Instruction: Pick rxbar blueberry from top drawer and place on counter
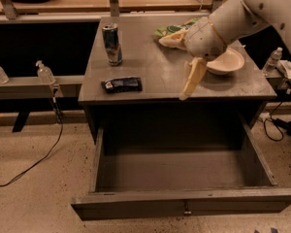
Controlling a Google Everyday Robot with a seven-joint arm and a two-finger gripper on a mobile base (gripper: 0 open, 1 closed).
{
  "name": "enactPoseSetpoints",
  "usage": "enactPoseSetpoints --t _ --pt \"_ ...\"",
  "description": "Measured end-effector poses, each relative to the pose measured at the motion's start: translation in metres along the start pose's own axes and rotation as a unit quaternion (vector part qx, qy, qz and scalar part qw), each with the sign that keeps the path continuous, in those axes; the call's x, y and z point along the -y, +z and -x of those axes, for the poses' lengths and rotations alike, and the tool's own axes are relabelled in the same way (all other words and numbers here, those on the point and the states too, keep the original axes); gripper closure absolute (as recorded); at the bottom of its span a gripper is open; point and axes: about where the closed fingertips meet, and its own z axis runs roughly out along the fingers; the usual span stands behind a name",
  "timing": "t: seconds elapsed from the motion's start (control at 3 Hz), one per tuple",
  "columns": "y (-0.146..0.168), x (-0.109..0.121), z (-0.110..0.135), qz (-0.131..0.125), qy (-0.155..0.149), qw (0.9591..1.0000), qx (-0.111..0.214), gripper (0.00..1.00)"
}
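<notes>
The blueberry bar (121, 84) is found lying flat on the counter (160, 76), near its left front corner and apart from everything else, so the placing is judged to be done. Its wrapper is dark and glossy, with pale label marks – a thin, small rectangle set lengthwise along the front edge.

The gripper (189, 84) is hung above the near edge of the counter, right of centre and well apart from the bar. It points down and is tilted steeply to the left. The claw is fully open, and the bar is plainly not in it. The white, smooth, rounded arm (228, 18) is reached in from the far right.

The top drawer (184, 203) is left pulled fully out towards the viewer. It is a shallow grey box with matte walls and nothing seen inside, and a small metal knob (186, 210) is fixed at the middle of its flat front.

Further back on the counter, a tall metal can (112, 44) is stood upright at the left. A crinkled green bag (170, 29) and a pale round bowl (228, 62) are placed at the right.
</notes>
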Motion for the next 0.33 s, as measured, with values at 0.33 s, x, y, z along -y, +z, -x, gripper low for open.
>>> enactPoseSetpoints --t 0.33 --pt "-0.0117 -0.0054 -0.0072 -0.01 0.001 0.9999 0.002 0.0"
